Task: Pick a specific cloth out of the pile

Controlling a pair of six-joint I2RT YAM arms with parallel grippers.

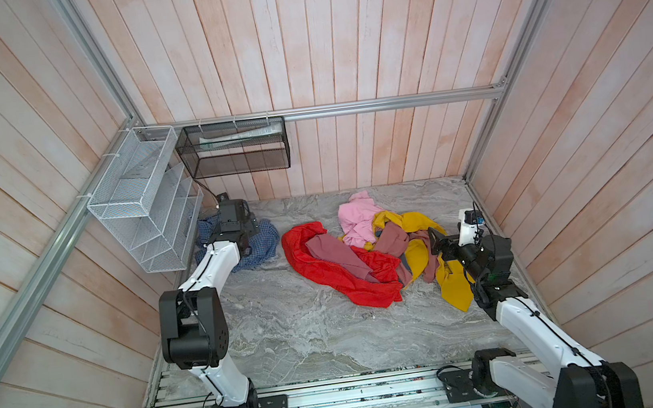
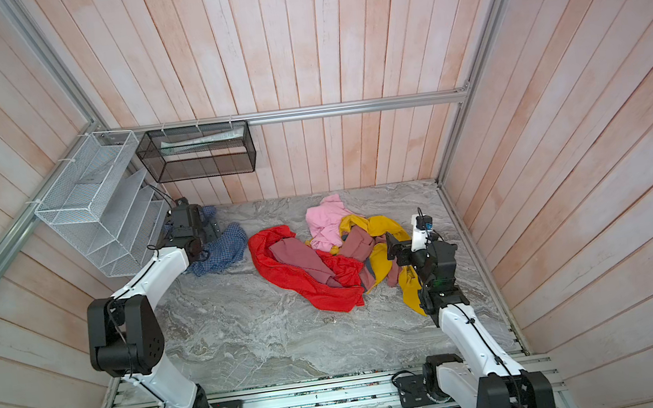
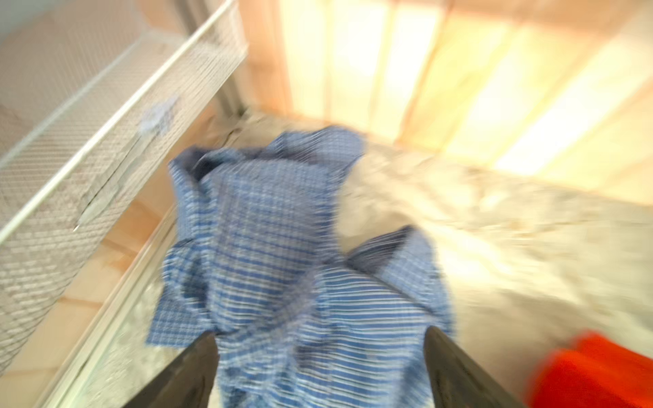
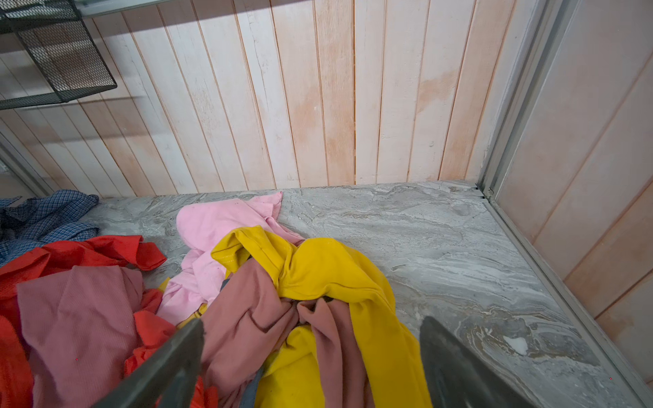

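Note:
The cloth (image 1: 263,242) (image 2: 226,248), blue-and-white checked, lies crumpled at the far left of the marble table, apart from the pile. My left gripper (image 1: 245,224) (image 3: 319,332) hovers over it, open, jaws spread wide with the fabric (image 3: 275,229) lying loose between and beyond them; that view is blurred. The pile (image 1: 364,253) (image 2: 323,262) of red, pink, yellow and dusty-rose garments sits at centre right. My right gripper (image 1: 440,244) (image 4: 313,319) stands open above the pile's (image 4: 318,268) yellow and rose folds, holding nothing. The cloth (image 4: 46,215) also shows far off in the right wrist view.
A white wire rack (image 1: 141,209) hangs on the left wall close to the left gripper and cloth. A black mesh basket (image 1: 232,148) hangs on the back wall. Plank walls and aluminium rails (image 1: 493,211) enclose the marble table (image 1: 288,326).

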